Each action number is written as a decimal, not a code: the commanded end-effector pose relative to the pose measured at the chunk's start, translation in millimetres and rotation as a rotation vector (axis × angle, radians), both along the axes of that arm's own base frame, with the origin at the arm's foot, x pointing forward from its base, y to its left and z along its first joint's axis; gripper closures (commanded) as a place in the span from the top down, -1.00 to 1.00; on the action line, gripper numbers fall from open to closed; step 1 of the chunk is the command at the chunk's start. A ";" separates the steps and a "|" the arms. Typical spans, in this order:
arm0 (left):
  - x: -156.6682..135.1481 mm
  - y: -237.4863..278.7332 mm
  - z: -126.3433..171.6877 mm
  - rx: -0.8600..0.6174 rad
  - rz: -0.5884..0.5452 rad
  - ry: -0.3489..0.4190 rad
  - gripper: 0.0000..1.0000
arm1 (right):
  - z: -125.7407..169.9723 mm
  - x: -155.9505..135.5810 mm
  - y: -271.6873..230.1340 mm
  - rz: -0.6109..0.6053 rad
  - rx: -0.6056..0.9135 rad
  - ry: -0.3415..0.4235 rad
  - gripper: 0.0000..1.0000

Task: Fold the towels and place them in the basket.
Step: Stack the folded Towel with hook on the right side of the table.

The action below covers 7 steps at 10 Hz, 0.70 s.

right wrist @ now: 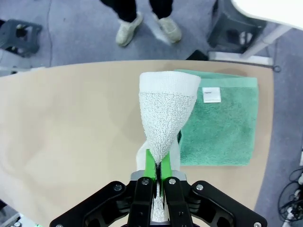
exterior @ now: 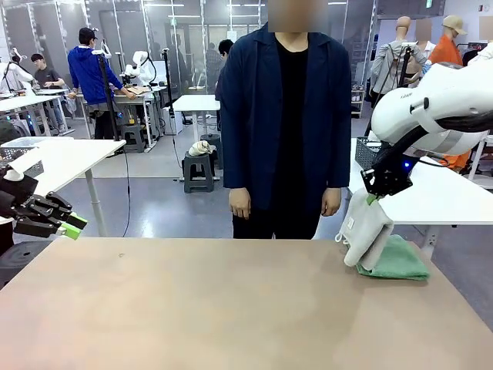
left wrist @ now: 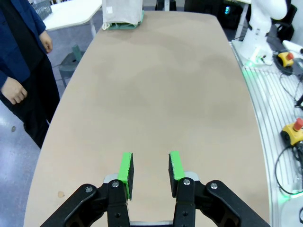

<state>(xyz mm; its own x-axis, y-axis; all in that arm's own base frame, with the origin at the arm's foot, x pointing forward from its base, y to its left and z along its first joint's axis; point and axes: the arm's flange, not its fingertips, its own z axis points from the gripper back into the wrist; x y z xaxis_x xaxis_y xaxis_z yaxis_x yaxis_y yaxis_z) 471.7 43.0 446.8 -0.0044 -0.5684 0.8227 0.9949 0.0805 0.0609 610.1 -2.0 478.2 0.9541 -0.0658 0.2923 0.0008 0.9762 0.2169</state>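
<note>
My right gripper [exterior: 375,199] [right wrist: 157,163] is shut on the cream-white towel [exterior: 363,231] [right wrist: 165,109]. It hangs folded, its lower end on or just over the table at the far right. Right beside it lies the mint green towel [exterior: 400,262] [right wrist: 222,127], folded flat with a white label on top. My left gripper [exterior: 75,226] [left wrist: 150,158] hovers open at the table's left end, nothing between its green pads. From the left wrist both towels [left wrist: 122,12] look small at the table's other end. A dark mesh basket [exterior: 368,152] stands on the white side table behind my right arm.
A person in a dark jacket [exterior: 286,116] stands at the far edge, hands down at the sides. The brown tabletop [exterior: 216,308] is bare between my grippers. A white side table [exterior: 454,196] stands to the right, another [exterior: 65,158] to the left.
</note>
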 end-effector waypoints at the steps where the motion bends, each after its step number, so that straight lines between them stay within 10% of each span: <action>1: -1.2 0.1 0.4 -0.012 -0.006 -0.008 -0.18 | -14.8 20.2 -20.7 0.041 0.099 0.052 -0.90; 7: -1.2 0.1 0.4 -0.012 -0.006 -0.008 -0.18 | -47.0 26.8 -96.2 0.043 0.075 0.076 -0.90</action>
